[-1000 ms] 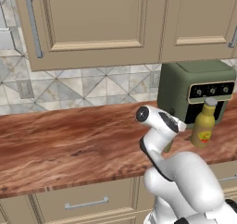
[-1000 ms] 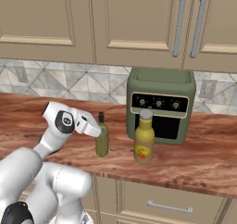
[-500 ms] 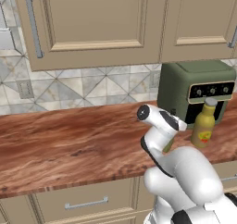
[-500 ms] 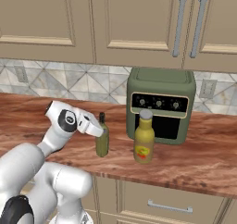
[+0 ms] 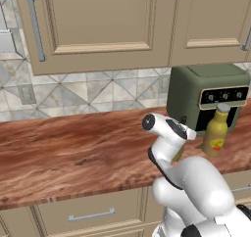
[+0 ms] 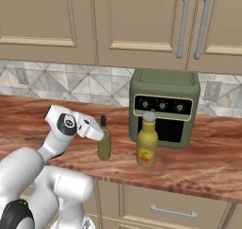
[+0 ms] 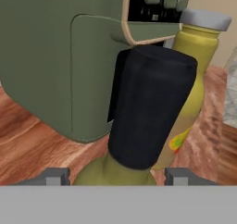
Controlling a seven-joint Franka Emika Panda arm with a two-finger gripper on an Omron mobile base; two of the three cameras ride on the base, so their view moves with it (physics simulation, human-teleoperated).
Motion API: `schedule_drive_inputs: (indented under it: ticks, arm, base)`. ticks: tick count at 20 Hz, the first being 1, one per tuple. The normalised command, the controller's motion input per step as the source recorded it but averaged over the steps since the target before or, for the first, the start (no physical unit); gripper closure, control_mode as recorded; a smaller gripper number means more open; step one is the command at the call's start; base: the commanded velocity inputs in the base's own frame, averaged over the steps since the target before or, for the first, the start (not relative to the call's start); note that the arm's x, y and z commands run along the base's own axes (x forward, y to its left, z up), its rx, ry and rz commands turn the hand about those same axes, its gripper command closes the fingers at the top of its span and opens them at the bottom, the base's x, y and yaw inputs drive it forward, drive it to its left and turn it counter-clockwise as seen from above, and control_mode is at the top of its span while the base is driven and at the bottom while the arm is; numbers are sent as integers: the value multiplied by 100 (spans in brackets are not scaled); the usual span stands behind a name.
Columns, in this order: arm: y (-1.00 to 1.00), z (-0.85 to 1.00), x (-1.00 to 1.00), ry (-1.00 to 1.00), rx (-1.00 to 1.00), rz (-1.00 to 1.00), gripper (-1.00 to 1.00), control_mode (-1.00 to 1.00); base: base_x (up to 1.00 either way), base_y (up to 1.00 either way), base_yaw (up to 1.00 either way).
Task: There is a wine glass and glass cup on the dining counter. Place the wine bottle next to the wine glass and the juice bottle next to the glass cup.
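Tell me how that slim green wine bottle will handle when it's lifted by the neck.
The wine bottle is tall on a narrow base, so it probably tips easily if nudged sideways. It looks rigid and smooth, so the fingers could slip. The juice bottle stands close, so a swing might knock it.

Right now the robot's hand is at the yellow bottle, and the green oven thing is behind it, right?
Not quite: in the right base view the gripper is at the olive-green wine bottle, not the yellow juice bottle. The green oven is behind it, yes.
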Motion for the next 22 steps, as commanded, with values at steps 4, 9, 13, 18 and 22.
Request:
schedule_drive_inputs:
  ticks: [4, 9, 13, 18, 22]
  arm:
    - [3, 4, -4, -7, -1, 1, 100, -100]
    - [32, 23, -16, -3, -5, 3, 100, -100]
    - [40, 31, -26, 0, -5, 10, 100, -100]
    - [35, 38, -30, 8, -2, 13, 100, -100]
    - [23, 45, -37, 8, 0, 14, 100, -100]
  base:
    - [0, 0, 0]
    - [0, 0, 0]
    - [0, 0, 0]
    - [0, 0, 0]
    - [0, 0, 0]
